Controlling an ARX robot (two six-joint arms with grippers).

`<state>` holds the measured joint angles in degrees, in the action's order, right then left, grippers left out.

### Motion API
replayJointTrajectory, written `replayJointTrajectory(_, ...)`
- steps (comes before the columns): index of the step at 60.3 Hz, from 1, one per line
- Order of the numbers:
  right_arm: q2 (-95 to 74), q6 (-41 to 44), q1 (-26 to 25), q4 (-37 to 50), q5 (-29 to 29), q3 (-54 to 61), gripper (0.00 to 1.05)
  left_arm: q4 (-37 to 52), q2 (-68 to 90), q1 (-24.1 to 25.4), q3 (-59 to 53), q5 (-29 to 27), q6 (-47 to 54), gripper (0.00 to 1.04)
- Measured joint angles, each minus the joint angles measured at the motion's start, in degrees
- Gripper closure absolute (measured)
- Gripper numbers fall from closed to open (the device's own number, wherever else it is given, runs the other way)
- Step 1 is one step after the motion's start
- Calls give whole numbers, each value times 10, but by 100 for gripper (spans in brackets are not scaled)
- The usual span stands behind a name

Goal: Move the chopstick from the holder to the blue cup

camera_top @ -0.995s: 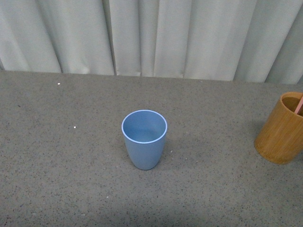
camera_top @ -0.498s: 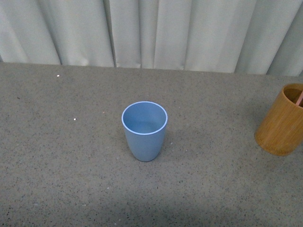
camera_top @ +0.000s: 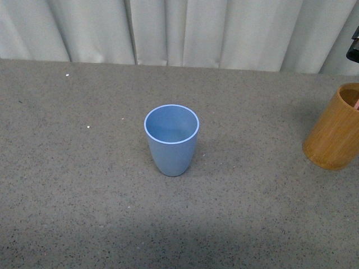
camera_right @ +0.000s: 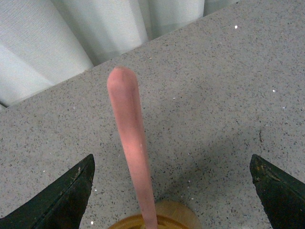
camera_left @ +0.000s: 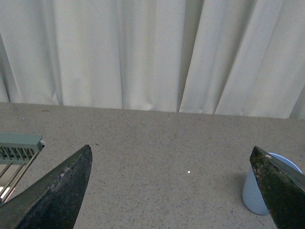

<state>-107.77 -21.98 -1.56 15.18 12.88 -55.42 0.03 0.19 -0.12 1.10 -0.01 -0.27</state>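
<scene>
While the chopstick (camera_right: pixel 131 143) stands in the holder (camera_top: pixel 335 134), its salmon-pink shaft is seen in the right wrist view rising out of the wooden rim toward the camera. It is framed there by the right gripper (camera_right: pixel 171 157), whose two dark fingers are spread wide, one on either side of the stick and well apart from it; nothing is gripped or touched by them. In the front view the brown-orange holder is found at the right edge of the grey speckled table (camera_top: pixel 84 196), partly cut off by the frame, and only a small pink sliver of the stick can be made out inside its mouth. The blue cup (camera_top: pixel 171 140) is set upright near the middle of the table, well apart from the holder, and its inside is seen to be empty. The left gripper (camera_left: pixel 170 150) is held above the table with its fingers likewise parted wide and nothing between them; the cup is glimpsed just behind one fingertip. A pale pleated curtain (camera_top: pixel 168 28) is hung behind the table
</scene>
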Motion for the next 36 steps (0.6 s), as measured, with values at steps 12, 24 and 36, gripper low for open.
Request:
replayJointTrajectory(12, -24, 0, -2, 1, 0, -24, 10, 0, 0, 0, 0, 0, 0, 7)
replayJointTrajectory(24, -42, 4, -1, -1, 1, -45, 13, 0, 0, 0, 0, 0, 0, 7)
replayJointTrajectory(36, -50, 6, 6, -1, 3, -49, 52, 0, 0, 0, 0, 0, 0, 7)
